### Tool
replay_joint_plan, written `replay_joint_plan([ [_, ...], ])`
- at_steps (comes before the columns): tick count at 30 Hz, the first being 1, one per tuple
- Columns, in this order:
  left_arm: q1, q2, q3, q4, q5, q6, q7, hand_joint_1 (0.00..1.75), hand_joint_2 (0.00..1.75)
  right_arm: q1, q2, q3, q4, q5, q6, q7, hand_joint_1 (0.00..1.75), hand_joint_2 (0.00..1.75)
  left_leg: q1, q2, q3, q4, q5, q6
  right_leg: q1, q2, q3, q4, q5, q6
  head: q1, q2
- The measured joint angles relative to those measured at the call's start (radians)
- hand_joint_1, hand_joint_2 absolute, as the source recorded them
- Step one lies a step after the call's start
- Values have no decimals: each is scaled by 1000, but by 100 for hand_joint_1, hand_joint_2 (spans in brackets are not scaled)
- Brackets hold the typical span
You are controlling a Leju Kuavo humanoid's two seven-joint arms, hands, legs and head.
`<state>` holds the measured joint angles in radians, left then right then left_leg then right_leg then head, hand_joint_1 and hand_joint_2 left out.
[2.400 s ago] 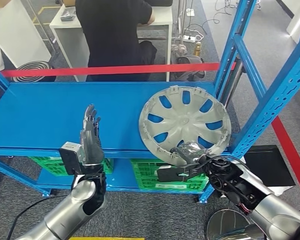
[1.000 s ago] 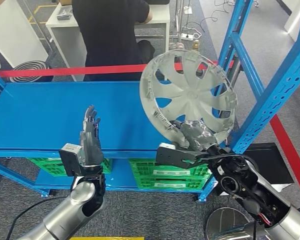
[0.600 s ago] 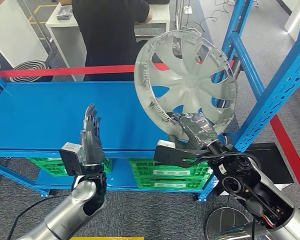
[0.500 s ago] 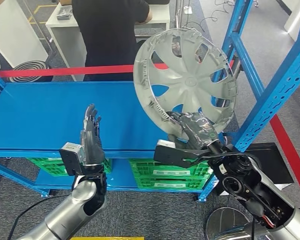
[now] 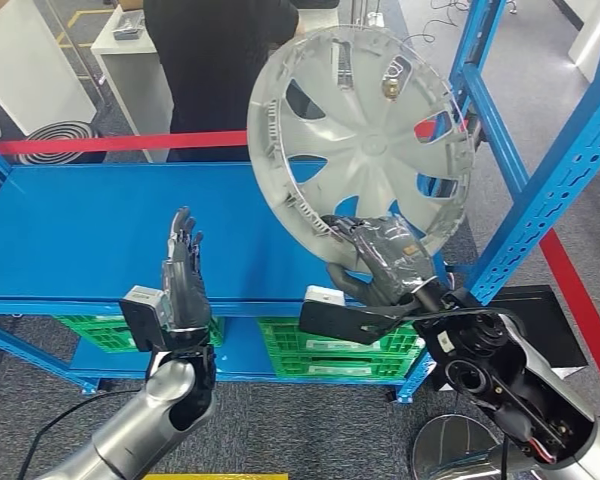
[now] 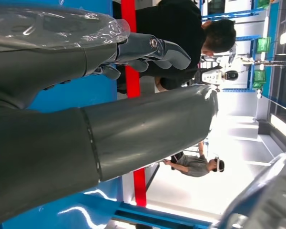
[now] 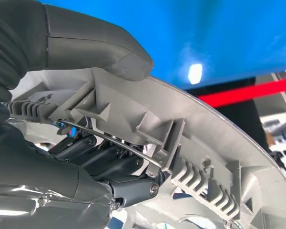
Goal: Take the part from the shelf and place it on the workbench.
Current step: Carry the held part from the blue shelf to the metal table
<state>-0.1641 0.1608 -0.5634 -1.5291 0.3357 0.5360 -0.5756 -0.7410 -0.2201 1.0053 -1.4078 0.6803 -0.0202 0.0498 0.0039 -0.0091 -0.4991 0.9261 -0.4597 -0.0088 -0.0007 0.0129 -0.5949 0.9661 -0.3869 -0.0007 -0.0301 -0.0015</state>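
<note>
A grey wheel cover [image 5: 361, 130] is up off the blue shelf [image 5: 93, 235], tilted with its ribbed inner side toward me. My right hand [image 5: 380, 262] grips its lower rim. In the right wrist view the thumb [image 7: 98, 45] presses on the rim of the wheel cover [image 7: 192, 143] and the darker fingers [image 7: 109, 164] curl under it. My left hand [image 5: 180, 280] stands upright over the shelf's front edge with fingers straight, holding nothing. The left wrist view has the left hand [image 6: 98, 100] with its fingers [image 6: 152, 50] extended.
Blue shelf uprights [image 5: 538, 190] rise at the right. Green crates [image 5: 320, 345] sit on the lower shelf. A red tape barrier [image 5: 116, 143] runs behind the shelf, with a person in black [image 5: 214, 60] at a white table [image 5: 123, 45] beyond. A round metal disc [image 5: 452, 450] lies on the floor.
My right hand has lifted the wheel cover off the shelf, raised it and tipped it toward me and to the left. The left hand has stayed put.
</note>
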Motion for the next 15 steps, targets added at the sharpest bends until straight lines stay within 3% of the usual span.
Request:
replay_joint_plan([
  [4, 0, -2, 0, 1, -2, 1, 0, 0, 0, -10, 0, 2, -36, 21, 0, 1, 175, 175, 0, 0, 0, 0, 0, 0, 0, 0, 0, 0, 0, 0, 0, 0],
  [8, 0, -2, 0, 2, -7, 1, 0, 0, 175, -15, 0, 2, -71, 45, 0, 7, 175, 175, 0, 0, 0, 0, 0, 0, 0, 0, 0, 0, 0, 0, 0, 0],
  [15, 0, -4, 0, 6, -11, 8, 0, 0, 175, -21, 0, 3, -121, 66, 0, 14, 175, 175, 0, 0, 0, 0, 0, 0, 0, 0, 0, 0, 0, 0, 0, 0],
])
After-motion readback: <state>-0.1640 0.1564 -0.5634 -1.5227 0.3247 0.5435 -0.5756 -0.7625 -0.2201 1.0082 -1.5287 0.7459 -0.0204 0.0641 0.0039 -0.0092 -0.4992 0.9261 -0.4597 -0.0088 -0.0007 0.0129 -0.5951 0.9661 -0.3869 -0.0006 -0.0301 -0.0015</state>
